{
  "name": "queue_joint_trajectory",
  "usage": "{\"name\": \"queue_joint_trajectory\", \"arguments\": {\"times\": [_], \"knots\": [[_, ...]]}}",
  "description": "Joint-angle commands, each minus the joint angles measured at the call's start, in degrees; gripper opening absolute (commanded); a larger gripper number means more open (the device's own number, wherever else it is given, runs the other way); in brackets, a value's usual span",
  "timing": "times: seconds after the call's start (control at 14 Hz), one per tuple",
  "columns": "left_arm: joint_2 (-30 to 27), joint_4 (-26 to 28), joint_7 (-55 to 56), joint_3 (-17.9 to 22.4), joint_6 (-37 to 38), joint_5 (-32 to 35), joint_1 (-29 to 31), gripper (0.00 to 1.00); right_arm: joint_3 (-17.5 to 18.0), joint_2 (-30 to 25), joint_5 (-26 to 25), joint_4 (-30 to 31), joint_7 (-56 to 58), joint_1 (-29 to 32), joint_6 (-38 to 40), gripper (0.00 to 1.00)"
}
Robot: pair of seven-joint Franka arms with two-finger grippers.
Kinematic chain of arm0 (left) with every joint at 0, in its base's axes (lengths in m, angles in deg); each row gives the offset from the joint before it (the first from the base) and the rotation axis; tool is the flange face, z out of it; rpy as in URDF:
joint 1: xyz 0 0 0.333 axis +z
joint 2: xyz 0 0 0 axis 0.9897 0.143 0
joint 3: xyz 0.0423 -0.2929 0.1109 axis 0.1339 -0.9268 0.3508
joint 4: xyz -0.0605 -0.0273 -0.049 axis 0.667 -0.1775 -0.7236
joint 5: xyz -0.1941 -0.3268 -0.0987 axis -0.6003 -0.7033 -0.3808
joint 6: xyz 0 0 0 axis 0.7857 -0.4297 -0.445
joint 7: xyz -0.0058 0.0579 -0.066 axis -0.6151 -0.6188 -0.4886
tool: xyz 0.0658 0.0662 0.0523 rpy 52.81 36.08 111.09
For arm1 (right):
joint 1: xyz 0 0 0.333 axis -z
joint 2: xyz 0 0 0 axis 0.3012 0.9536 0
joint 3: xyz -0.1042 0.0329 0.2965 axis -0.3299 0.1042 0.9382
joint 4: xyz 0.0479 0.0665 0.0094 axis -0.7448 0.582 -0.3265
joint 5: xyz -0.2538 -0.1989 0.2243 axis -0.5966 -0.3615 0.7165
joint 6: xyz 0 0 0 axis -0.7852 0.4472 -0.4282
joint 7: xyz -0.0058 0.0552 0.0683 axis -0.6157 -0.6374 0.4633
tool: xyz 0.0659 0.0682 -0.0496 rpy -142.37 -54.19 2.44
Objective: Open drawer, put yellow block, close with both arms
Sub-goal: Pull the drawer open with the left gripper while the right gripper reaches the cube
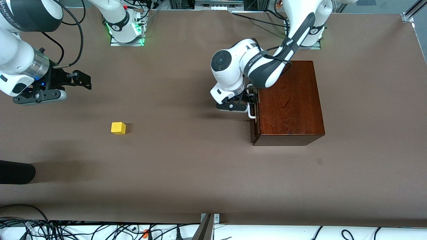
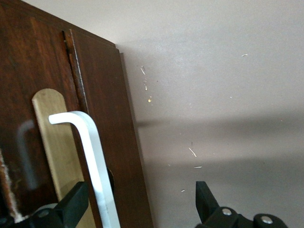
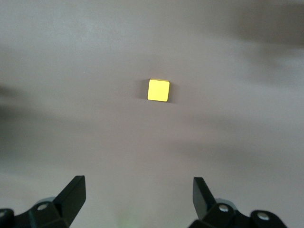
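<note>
Here left hand spans drawer handle, fingers apart.

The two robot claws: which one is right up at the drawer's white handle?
The left gripper, open. It sits at the drawer's white handle with its fingers either side of the bar. The right gripper, also open, hangs over bare table, away from the yellow block.

The brown paper-covered desk carries a small bright yellow cube at nine o'clock and a dark glossy reddish-brown wooden box at three.
</note>
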Motion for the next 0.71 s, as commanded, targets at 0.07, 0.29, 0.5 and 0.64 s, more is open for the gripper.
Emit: {"name": "queue_joint_trajectory", "arguments": {"times": [0.07,0.29,0.5,0.64], "knots": [[1.82,-0.74,1.59,0.22,-1.67,1.74,-0.92,1.00,0.03,0.30,-0.76,-1.41,0.28,0.49,0.77,1.00],[1.82,-0.82,1.68,0.22,-1.76,1.74,-1.18,1.00,0.03,0.30,-0.76,-1.50,0.28,0.49,0.77,1.00],[2.00,-1.00,3.26,0.13,-3.76,1.65,-1.62,1.00,0.03,0.30,-0.76,-1.41,0.37,0.40,0.68,1.00],[2.43,-1.35,3.79,0.22,-5.09,1.65,-1.71,1.00,0.03,0.30,-0.76,-1.41,0.37,0.49,0.68,1.00]]}}
